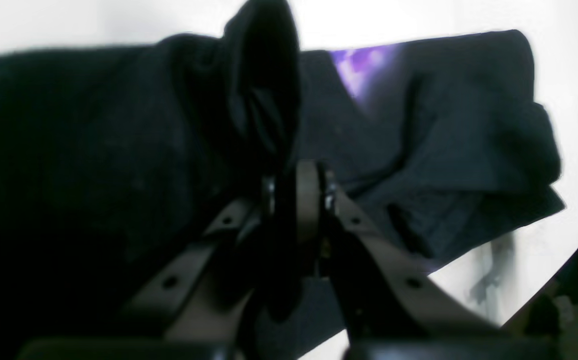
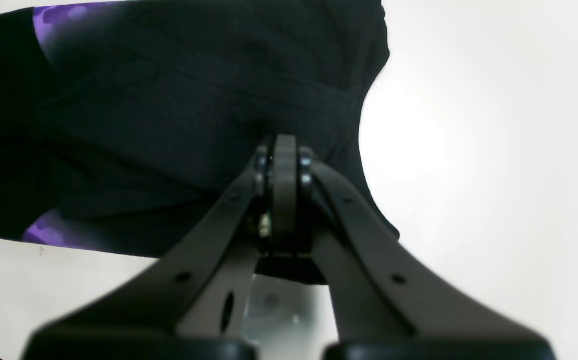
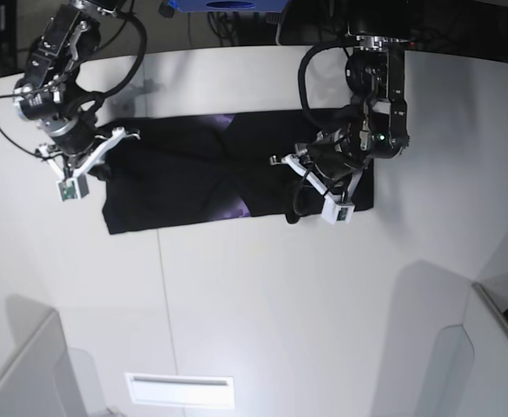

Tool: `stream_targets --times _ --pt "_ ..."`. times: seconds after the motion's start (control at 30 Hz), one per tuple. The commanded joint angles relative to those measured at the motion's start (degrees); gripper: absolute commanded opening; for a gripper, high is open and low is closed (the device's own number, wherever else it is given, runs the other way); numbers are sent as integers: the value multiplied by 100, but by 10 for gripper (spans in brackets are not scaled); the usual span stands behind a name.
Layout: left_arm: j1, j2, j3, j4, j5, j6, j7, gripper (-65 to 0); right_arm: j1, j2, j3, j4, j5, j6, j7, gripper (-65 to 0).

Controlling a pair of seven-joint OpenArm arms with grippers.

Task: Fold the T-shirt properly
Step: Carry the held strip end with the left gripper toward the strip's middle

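The left gripper point(image 1: 296, 192) is pinched on a bunched-up fold of the T-shirt point(image 3: 193, 178), lifting it into a dark ridge near the shirt's end. The right gripper point(image 2: 281, 165) has its jaws pressed together on the cloth at the shirt's opposite end, close to that edge. The shirt lies as a long black band across the white table point(image 3: 262, 295), with purple print showing in the folds near its middle. On every side of the shirt the table is bare. In both wrist views the cloth is dark, so the layers under the jaws are hard to make out.
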Motion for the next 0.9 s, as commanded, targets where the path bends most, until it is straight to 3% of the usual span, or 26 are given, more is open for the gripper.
stream_targets --times 0.0,0.23,0.37,0.6,0.87 --pt "-102 59 15 57 -67 -23 -83 -650 44 24 21 100 78 12 109 -650" --pt "-225 129 384 -66 -58 4 -109 -650 53 24 21 100 78 12 109 -650" --pt "-374 270 402 -321 -84 426 -109 -650 88 24 21 100 78 12 109 -650" --pt "-409 366 402 -180 -93 461 -74 -650 106 24 21 100 78 12 109 -650" --pt "-357 366 384 716 -93 470 550 -650 123 33 21 100 78 12 100 -650"
